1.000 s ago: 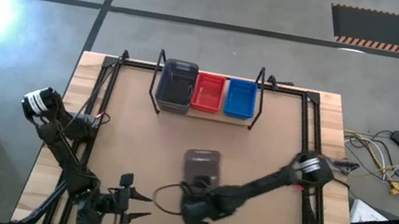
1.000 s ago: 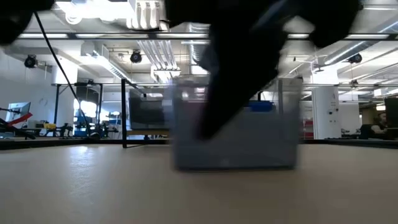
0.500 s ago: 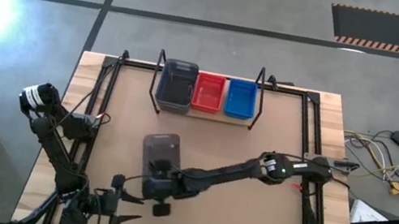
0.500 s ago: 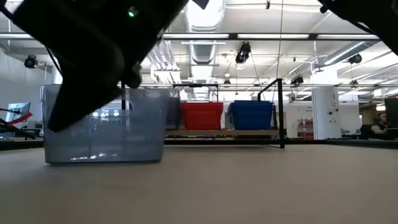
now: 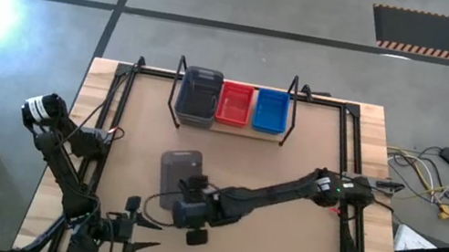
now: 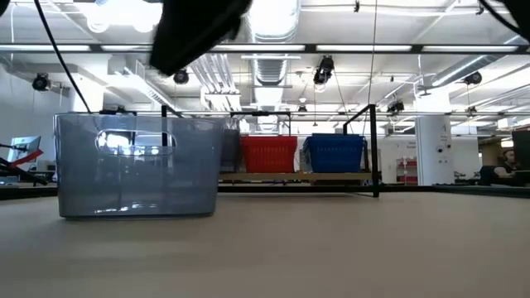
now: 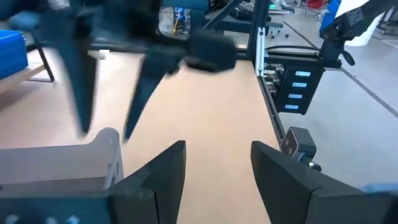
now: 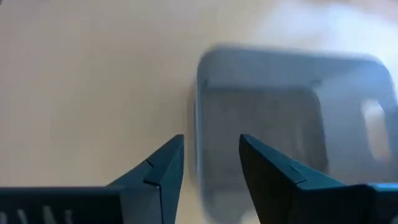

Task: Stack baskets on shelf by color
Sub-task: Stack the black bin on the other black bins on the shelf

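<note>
A translucent dark grey basket point(image 5: 179, 172) point(image 6: 137, 165) stands on its base on the table, left of centre. My right gripper point(image 5: 183, 202) point(image 8: 211, 167) hovers open just near-side of and above it; in the low view it point(image 6: 199, 25) hangs clear over the rim. The shelf point(image 5: 229, 128) point(image 6: 290, 177) at the far edge carries grey baskets point(image 5: 197, 95), a red one point(image 5: 235, 104) and a blue one point(image 5: 271, 110). My left gripper point(image 5: 141, 230) point(image 7: 217, 168) waits open at the near left corner.
Black frame rails point(image 5: 115, 116) run along the table's left and right sides. The bare tabletop point(image 5: 292, 166) stretches between the lone basket and the shelf. Cables point(image 5: 429, 176) lie on the floor to the right of the table.
My right gripper carried the grey basket from the table's middle toward the left edge and set it down. It then opened, let go, rose and drew back a little toward the near edge. My left gripper moved only slightly toward the near left corner.
</note>
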